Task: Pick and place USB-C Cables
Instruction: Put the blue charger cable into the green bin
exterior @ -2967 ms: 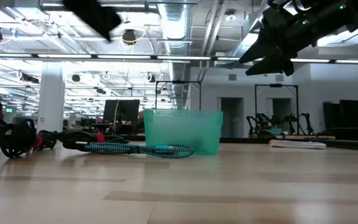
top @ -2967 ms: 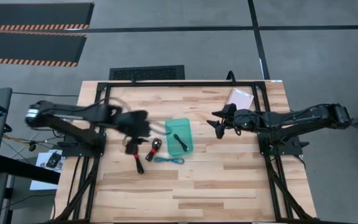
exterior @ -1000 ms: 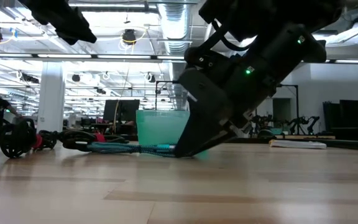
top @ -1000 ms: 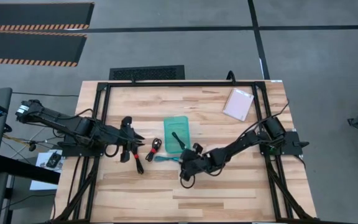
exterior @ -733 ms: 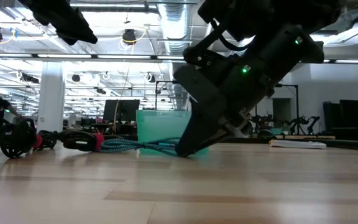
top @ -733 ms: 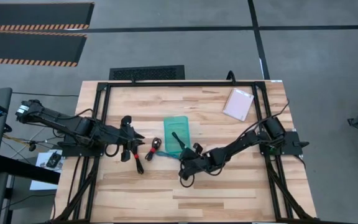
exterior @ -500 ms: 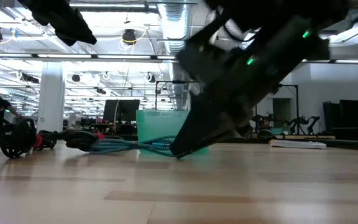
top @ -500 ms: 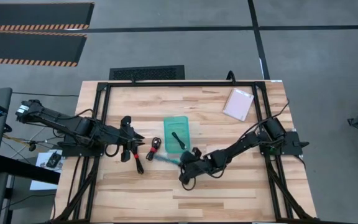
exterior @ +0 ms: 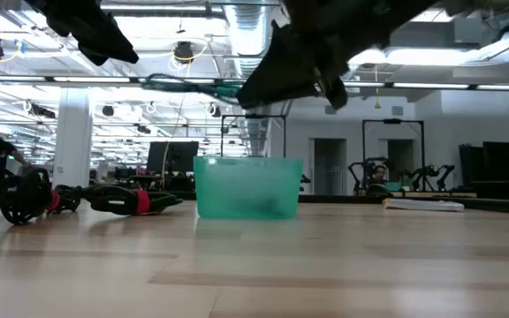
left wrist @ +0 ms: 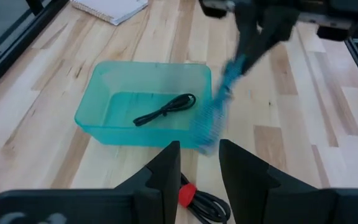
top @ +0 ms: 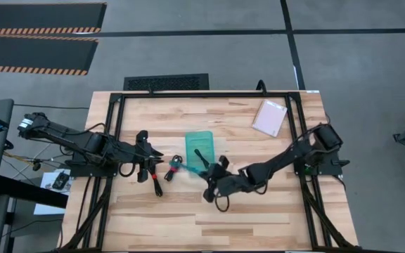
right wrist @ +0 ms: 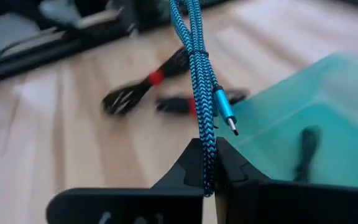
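The blue braided cable (right wrist: pixel 197 81) hangs off the table, pinched tight between the fingers of the right gripper (right wrist: pixel 207 163), which grips it low on the bundle so the loops and the plug trail free. In the high view it dangles just left of the teal tray (top: pixel 201 151), near the tray's near-left corner; held this high it would clear the tray's wall on the way in, which I take to be the reason for the lift. One thin black cable (left wrist: pixel 165 109) lies flat inside the tray. Two black cables with red ties (top: pixel 155 180) lie on the wooden table (top: pixel 259 211) left of the tray, not yet moved. The left gripper (top: pixel 143 140) hovers above them with its fingers slightly apart, holding nothing. A notepad (top: pixel 270 117) lies far right.
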Action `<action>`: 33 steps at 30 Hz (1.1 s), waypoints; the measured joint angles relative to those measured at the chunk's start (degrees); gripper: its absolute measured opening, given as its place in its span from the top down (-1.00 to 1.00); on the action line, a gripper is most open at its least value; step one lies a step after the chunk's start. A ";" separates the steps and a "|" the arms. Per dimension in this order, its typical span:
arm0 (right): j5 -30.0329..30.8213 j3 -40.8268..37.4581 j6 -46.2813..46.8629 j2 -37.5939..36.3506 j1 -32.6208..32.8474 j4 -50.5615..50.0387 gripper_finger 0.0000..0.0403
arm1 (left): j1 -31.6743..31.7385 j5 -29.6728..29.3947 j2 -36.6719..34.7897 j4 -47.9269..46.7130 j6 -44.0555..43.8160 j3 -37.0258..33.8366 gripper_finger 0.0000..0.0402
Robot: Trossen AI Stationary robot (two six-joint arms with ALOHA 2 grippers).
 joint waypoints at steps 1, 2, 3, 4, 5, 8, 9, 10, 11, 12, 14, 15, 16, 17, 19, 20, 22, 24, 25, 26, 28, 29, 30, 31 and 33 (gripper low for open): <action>1.07 0.00 -0.41 -0.49 -0.35 0.37 0.94 | 0.00 -0.58 0.00 0.01 0.00 0.00 0.50; 2.51 0.00 -0.76 -0.95 -0.53 0.40 0.94 | 0.00 -1.29 0.00 0.01 -0.03 0.00 0.50; 3.81 0.00 -0.93 -1.29 -0.71 0.70 0.94 | 0.00 -1.89 0.00 -0.01 -0.12 0.00 0.50; 4.95 0.00 -1.27 -1.43 -0.73 1.15 0.93 | 0.00 -2.31 0.00 0.03 -0.25 0.00 0.50; 5.95 0.00 -1.79 -1.51 -0.72 1.73 0.92 | 0.00 -2.49 0.00 0.01 -0.56 0.00 0.50; 8.81 -0.63 -5.45 -1.57 -0.86 6.67 0.91 | 0.00 -2.72 0.00 0.14 -0.66 0.00 0.50; 9.52 -1.15 -6.79 -1.49 -1.18 9.49 0.91 | 0.00 -2.78 0.00 0.19 -0.64 0.00 0.50; 9.94 -1.88 -7.99 -1.45 -1.68 12.54 0.92 | 0.00 -3.07 0.00 0.37 -0.61 0.00 0.50; 9.71 -2.66 -9.60 -1.38 -2.36 16.51 0.93 | 0.00 -3.75 0.00 0.57 -0.51 0.00 0.50; 8.80 -3.56 -11.47 -1.33 -3.14 21.44 0.94 | 0.00 -4.44 0.00 0.62 -0.36 0.01 0.50; 6.59 -5.84 -14.94 -1.39 -4.60 32.09 0.94 | 0.00 -5.81 0.00 0.58 -0.31 0.00 0.50; 5.80 -7.14 -16.43 -1.40 -5.31 36.98 0.94 | 0.00 -6.44 0.00 0.60 -0.33 0.00 0.50; 4.65 -8.50 -17.66 -1.39 -5.99 41.44 0.93 | 0.00 -6.78 0.00 0.58 -0.41 0.00 0.50; 3.01 -10.15 -18.87 -1.38 -6.77 46.52 0.93 | 0.00 -6.91 0.00 0.58 -0.71 0.00 0.50; -1.63 -13.16 -21.11 -1.35 -8.40 57.31 0.92 | 0.00 -7.04 0.00 0.69 -1.57 0.00 0.50; -4.43 -14.68 -22.10 -1.32 -9.24 63.28 0.92 | 0.00 -7.05 0.00 0.75 -1.90 0.00 0.50; -9.75 -16.84 -23.98 -0.18 -10.94 74.68 0.93 | 0.00 -7.15 0.00 1.28 -2.12 0.00 0.50; -13.60 -18.21 -26.01 1.50 -12.38 80.40 0.94 | 0.00 -7.28 0.02 2.56 -1.82 0.00 0.50; -14.42 -17.56 -26.07 1.90 -13.17 79.52 0.94 | 0.00 -7.54 0.02 3.56 -1.24 0.00 0.50; -14.54 -16.98 -25.77 1.34 -13.86 76.96 0.94 | 0.00 -8.10 0.02 4.52 -0.47 0.00 0.50; -17.39 -14.47 -25.61 1.91 -14.84 80.70 0.93 | -0.01 -9.24 0.02 6.76 1.23 0.00 0.50; -19.09 -12.46 -25.91 2.67 -15.41 80.72 0.92 | -0.02 -9.91 0.02 7.85 2.10 0.02 0.50; -19.59 -11.11 -26.26 3.05 -15.86 80.53 0.92 | -0.02 -10.78 0.02 8.75 3.00 0.02 0.50; -20.01 -10.28 -26.64 3.60 -16.20 79.70 0.92 | -0.02 -11.63 0.02 9.92 3.78 0.02 0.50; -22.61 -6.83 -28.06 5.47 -16.57 80.20 0.92 | -0.02 -12.78 0.19 12.73 4.74 0.07 0.50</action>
